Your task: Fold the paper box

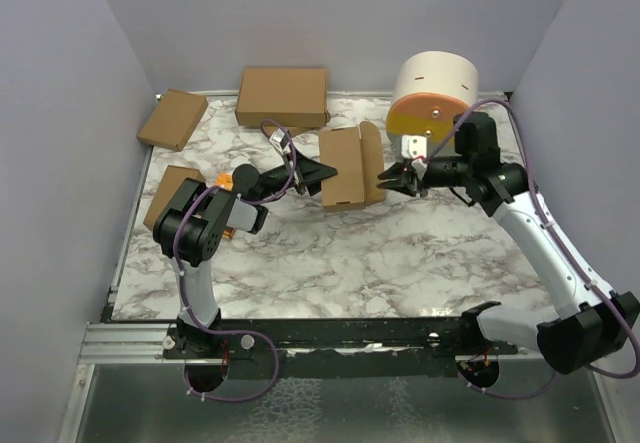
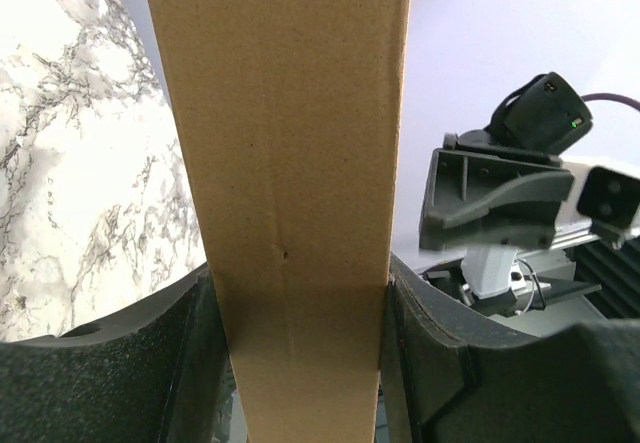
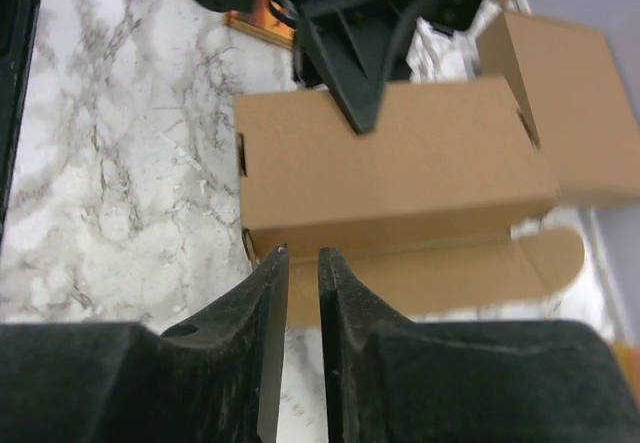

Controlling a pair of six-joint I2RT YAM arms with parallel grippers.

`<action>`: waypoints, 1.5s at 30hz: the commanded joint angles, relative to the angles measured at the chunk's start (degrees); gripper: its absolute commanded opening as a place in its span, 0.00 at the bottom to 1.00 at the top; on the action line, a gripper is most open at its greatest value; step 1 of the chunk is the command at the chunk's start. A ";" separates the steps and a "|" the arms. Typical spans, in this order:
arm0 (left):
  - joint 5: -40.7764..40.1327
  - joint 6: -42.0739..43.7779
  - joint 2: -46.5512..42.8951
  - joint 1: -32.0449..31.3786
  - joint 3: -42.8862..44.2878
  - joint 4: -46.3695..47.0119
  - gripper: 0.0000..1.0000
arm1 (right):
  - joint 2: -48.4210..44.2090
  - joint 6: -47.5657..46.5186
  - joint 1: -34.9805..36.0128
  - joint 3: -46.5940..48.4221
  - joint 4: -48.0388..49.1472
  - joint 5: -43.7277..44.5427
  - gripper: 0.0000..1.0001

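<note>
The paper box is a small oblong brown carton at the middle of the marble table, with one long flap lying open on its right side. My left gripper is shut on the carton's left end. In the left wrist view the cardboard fills the space between both pads, with that gripper clamped round it. My right gripper hovers just right of the open flap. In the right wrist view this gripper stands open by a narrow gap with nothing between its fingers.
A larger brown carton lies at the back, a smaller one at the back left, and another beside the left arm. A white and orange round drum stands behind the right gripper. Grey walls enclose three sides.
</note>
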 commanded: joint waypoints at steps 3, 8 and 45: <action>1.65 2.15 -1.60 0.20 1.03 14.17 0.38 | -5.53 33.05 -9.62 -10.59 20.14 6.43 0.01; 1.71 3.46 -1.46 0.19 0.78 14.14 0.38 | -5.96 44.21 -10.82 -19.01 29.69 21.92 0.01; 9.90 11.68 2.85 1.92 0.51 9.75 0.36 | 2.31 39.13 -7.11 -20.15 29.55 32.37 0.20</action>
